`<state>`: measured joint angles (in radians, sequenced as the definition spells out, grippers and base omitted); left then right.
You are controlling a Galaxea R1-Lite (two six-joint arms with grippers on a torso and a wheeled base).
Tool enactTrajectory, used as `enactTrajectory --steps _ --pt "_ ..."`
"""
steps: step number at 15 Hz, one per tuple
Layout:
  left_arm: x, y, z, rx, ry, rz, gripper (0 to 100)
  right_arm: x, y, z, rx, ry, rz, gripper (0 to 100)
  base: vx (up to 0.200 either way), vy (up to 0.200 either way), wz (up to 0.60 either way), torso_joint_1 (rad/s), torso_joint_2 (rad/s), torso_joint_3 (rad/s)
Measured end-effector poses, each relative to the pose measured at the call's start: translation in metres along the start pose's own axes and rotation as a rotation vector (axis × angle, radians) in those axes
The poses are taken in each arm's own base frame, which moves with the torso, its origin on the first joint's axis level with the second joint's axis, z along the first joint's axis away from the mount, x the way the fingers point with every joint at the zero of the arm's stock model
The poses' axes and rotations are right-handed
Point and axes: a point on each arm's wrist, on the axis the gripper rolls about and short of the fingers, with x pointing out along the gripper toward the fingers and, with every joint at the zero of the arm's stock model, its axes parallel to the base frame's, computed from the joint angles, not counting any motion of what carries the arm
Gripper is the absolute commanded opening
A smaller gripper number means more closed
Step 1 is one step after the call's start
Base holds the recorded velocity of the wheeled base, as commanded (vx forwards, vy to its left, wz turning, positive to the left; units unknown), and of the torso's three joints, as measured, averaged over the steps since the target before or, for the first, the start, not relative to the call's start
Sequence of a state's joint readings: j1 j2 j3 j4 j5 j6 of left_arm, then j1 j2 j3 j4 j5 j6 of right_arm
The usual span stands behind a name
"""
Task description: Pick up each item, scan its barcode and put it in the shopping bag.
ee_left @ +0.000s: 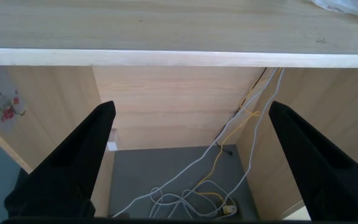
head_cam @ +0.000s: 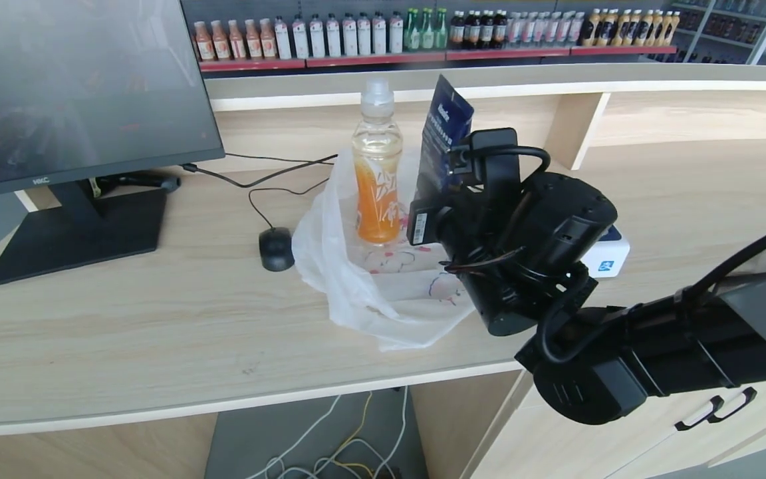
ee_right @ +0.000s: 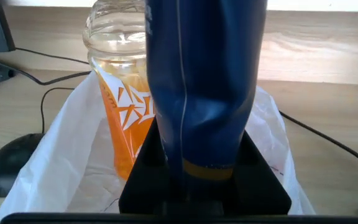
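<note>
Right fingers (ee_right: pixel 143 177) clamp blue pouch (ee_right: pixel 204 93) upright, long axis vertical, above bag (head_cam: pixel 350 279); left fingers (ee_left: pixel 73 168) spread

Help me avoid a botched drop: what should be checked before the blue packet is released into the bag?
1. Grip: the right end effector is shut on the blue packet: ok.
2. Packet over the bag: ok, the white plastic lies under it.
3. Bag mouth open under the packet: cannot tell, the arm hides that part.
4. Bottle clear of the packet: cannot tell; it stands upright in the bag, close beside the packet.
5. Barcode already scanned: cannot tell.
6. Left end effector out of the way: ok, open and empty below the counter edge.
</note>
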<state>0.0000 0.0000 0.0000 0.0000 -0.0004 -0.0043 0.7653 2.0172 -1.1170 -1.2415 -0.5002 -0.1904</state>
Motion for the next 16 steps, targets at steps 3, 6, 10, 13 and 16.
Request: enactTrajectory --steps 3,6,10,13,16 --pt "0.0 0.0 0.0 0.0 0.0 0.0 100 -0.006 -0.006 -0.018 0.005 0.063 -0.002 0 0.0 0.0 0.0 0.0 0.0 0.0" --pt "0.0 0.0 0.0 0.0 0.0 0.0 100 -0.005 -0.013 -0.028 0.015 0.089 -0.017 0 0.0 0.0 0.0 0.0 0.0 0.0" --pt "0.0 0.0 0.0 0.0 0.0 0.0 100 0.001 -0.018 -0.033 0.023 0.093 -0.034 0 0.0 0.0 0.0 0.0 0.0 0.0" --pt "0.0 0.0 0.0 0.0 0.0 0.0 100 0.005 -0.019 -0.032 0.026 0.084 -0.039 0 0.0 0.0 0.0 0.0 0.0 0.0" --pt "0.0 0.0 0.0 0.0 0.0 0.0 100 0.012 -0.018 -0.033 0.027 0.074 -0.045 0 0.0 0.0 0.0 0.0 0.0 0.0"
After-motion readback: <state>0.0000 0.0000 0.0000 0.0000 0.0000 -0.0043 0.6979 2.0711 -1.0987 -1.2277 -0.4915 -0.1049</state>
